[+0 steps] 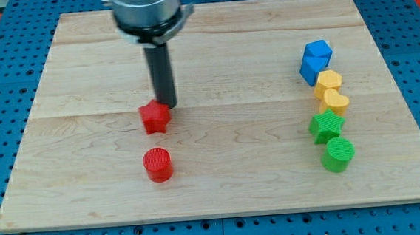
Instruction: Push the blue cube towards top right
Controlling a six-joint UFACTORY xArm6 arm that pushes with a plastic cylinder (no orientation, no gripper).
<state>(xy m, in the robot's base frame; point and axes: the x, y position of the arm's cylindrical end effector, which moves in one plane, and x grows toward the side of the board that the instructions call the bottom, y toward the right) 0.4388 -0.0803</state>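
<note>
The blue cube (316, 60) sits at the view's right, at the top of a column of blocks. Just below it and touching it lies a blue triangular block. My tip (166, 105) is at the end of the dark rod, left of the board's centre, right behind and touching a red star block (154, 118). The tip is far to the left of the blue cube.
A red cylinder (158, 165) stands below the red star. A green star (326, 125) and a green cylinder (338, 154) continue the right-hand column below a yellow heart-shaped block. The wooden board (213, 58) lies on a blue perforated base.
</note>
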